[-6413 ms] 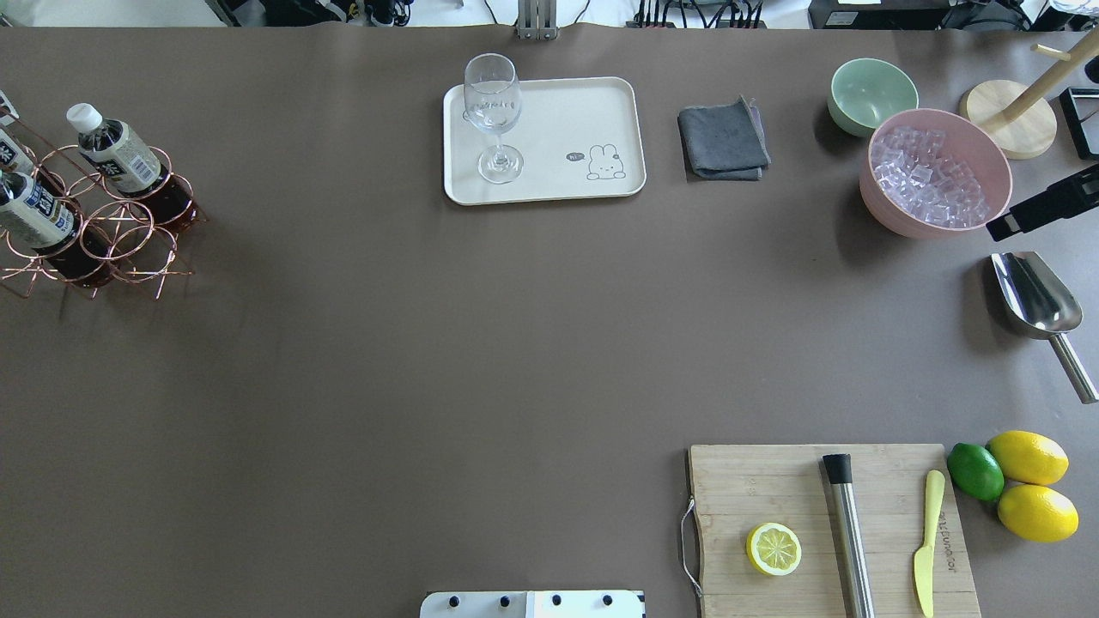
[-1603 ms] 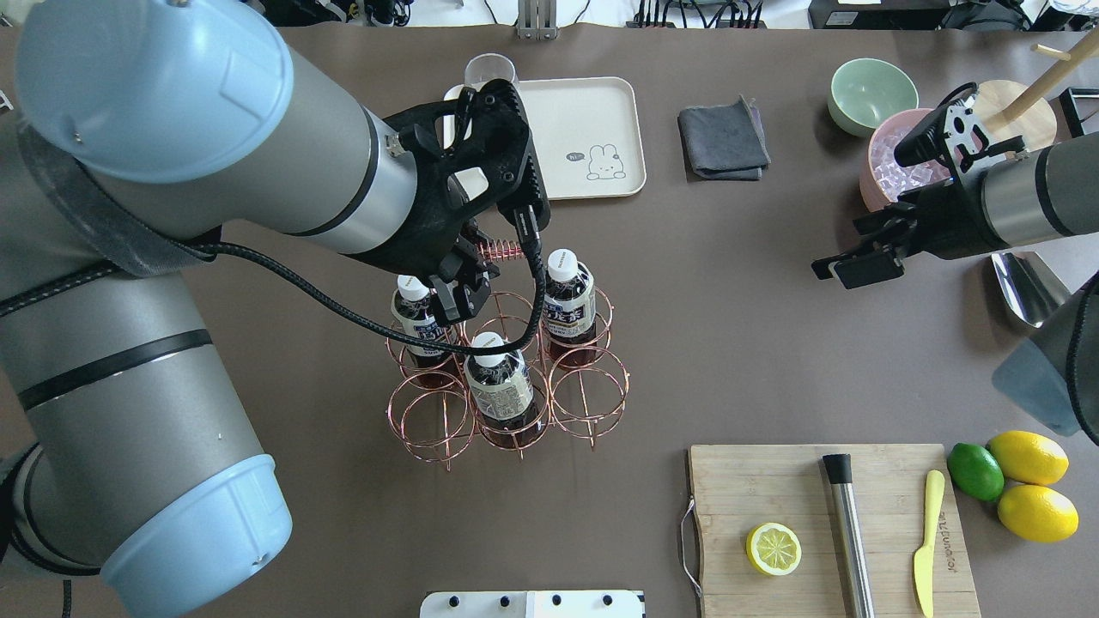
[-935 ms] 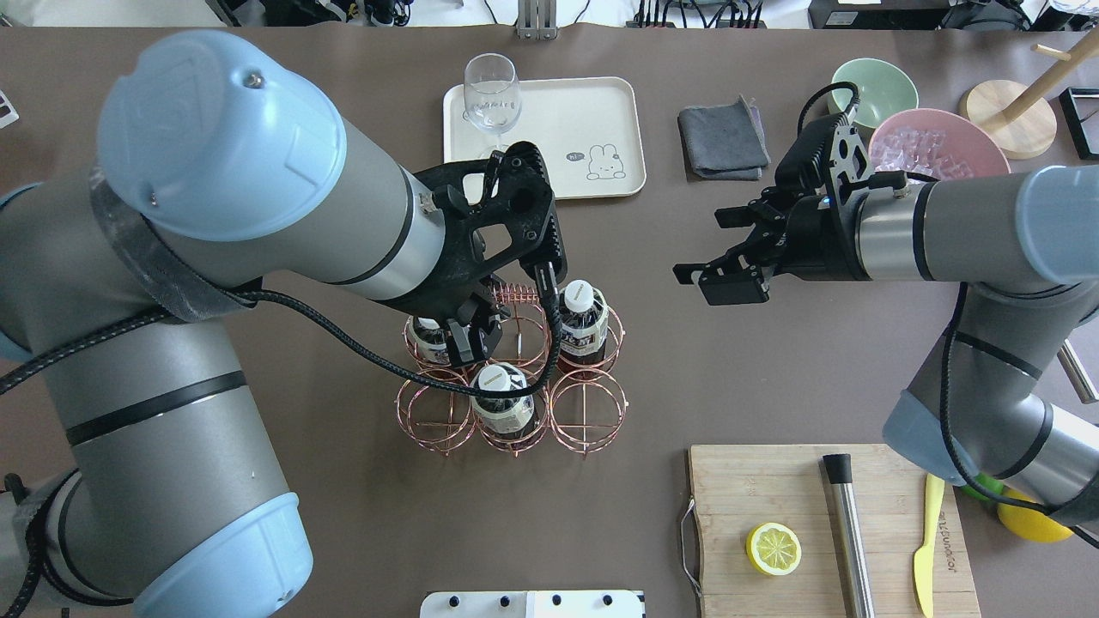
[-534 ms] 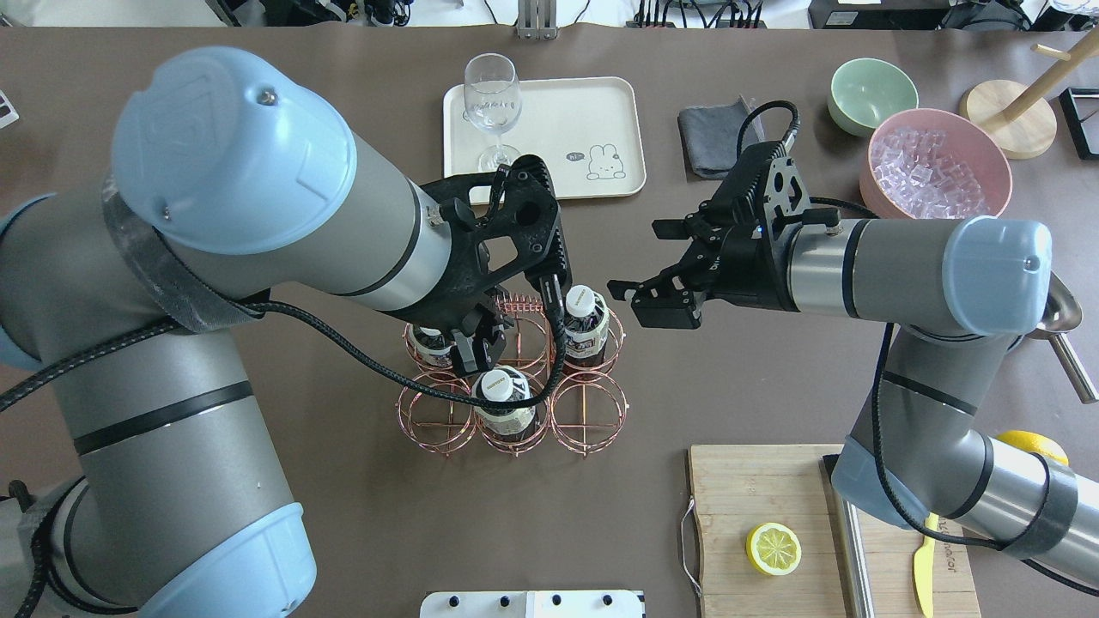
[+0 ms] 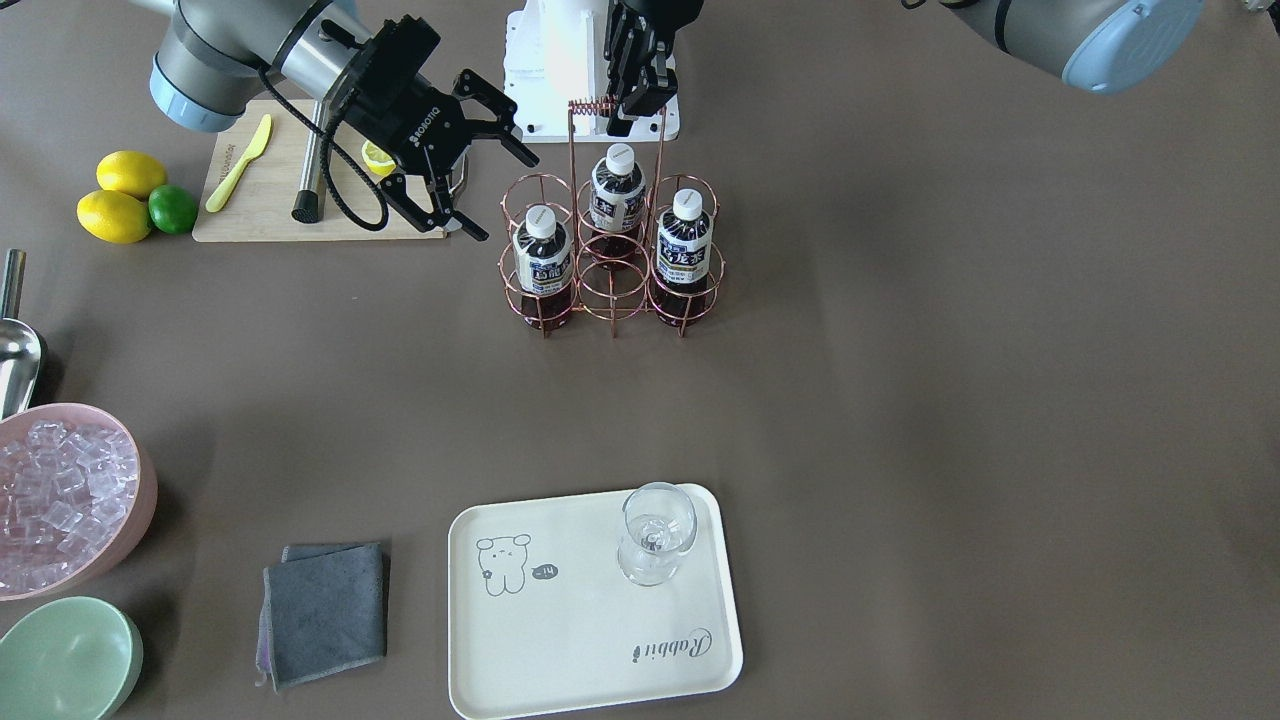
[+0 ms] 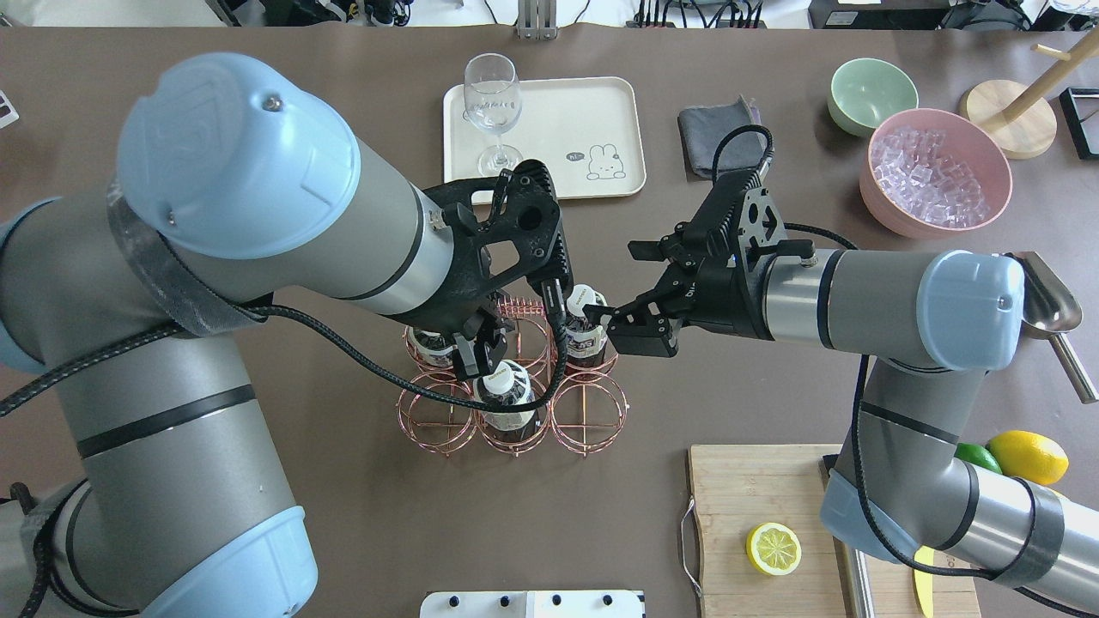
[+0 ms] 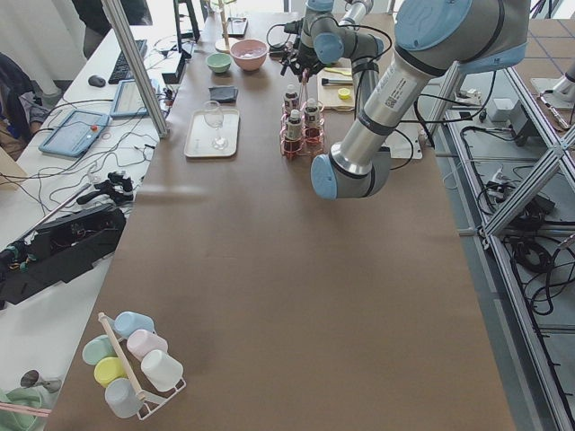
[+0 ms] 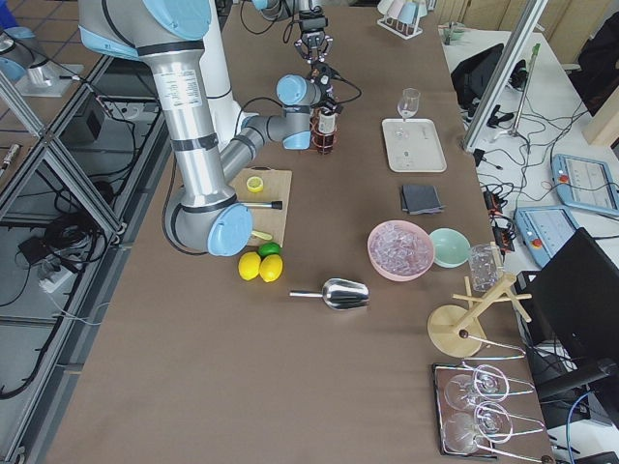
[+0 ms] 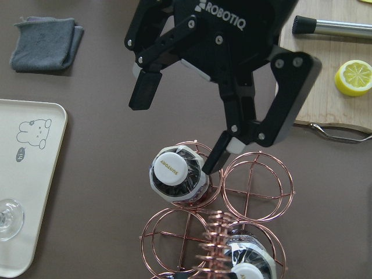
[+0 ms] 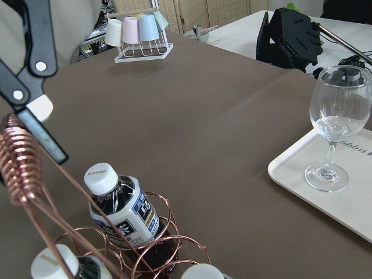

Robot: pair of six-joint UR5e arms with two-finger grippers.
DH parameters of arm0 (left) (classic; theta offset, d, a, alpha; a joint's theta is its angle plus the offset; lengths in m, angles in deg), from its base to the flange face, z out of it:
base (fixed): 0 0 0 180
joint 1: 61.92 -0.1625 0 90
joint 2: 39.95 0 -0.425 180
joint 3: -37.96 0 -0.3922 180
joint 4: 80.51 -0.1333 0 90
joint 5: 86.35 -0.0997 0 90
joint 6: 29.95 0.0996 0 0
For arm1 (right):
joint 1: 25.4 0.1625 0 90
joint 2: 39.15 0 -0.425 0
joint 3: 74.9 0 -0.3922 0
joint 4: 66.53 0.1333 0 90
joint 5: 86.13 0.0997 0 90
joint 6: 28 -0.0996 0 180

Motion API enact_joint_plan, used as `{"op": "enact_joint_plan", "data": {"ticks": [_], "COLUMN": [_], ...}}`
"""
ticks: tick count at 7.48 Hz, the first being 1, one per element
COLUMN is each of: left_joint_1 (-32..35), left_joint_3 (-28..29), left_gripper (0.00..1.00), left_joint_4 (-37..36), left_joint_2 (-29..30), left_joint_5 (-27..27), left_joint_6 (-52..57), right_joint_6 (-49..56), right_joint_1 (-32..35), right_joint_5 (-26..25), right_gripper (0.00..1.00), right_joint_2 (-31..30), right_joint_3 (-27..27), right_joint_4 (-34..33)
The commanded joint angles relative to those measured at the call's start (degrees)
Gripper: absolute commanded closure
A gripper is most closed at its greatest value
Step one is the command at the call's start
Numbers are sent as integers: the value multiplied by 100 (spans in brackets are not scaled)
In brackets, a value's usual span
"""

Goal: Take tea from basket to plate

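Right end effector (image 9: 177,132) open just short of the tea (image 9: 174,174) in the far right cell of the basket (image 5: 612,300).
One fingertip (image 9: 214,163) is just beside the cap, so an off-centre close could tip the bottle or snag a ring. Left end effector (image 5: 630,105) appears clamped on the handle. The plate (image 5: 580,640) lies farther away.

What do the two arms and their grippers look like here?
The left arm and right arm are silver-grey tubes with pale blue joint caps, each trailing a black cable. The left gripper and right gripper are black linkage-type two-finger units; the right one carries white ROBOTIQ lettering and pale fingertip pads.
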Motion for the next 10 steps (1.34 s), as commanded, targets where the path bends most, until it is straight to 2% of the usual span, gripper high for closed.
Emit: {"op": "enact_joint_plan", "data": {"ticks": [1,3,4,5,7,8,10], "left_joint_1": [-1,-1,8,8,8,8,8], "left_joint_3": [-1,-1,-1,-10,-19,-19,-10], "left_gripper": [100,100,100,100,100,100,100], "left_joint_4": [0,0,0,0,0,0,0], "left_joint_2": [0,0,0,0,0,0,0], "left_joint_5": [0,9,9,9,9,17,17], "left_joint_6": [0,0,0,0,0,0,0], "right_joint_6": [88,97,97,97,97,106,176], "right_joint_1": [-359,-368,-386,-412,-482,-482,-482], "right_joint_5": [-421,-448,-544,-623,-956,-967,-975], "right_gripper": [0,0,10,13,13,13,31], "right_joint_2": [-21,-12,5,40,198,242,278], "right_joint_3": [-21,-47,-56,-65,-214,-301,-346], "right_joint_4": [1,9,9,1,-34,-17,1]}}
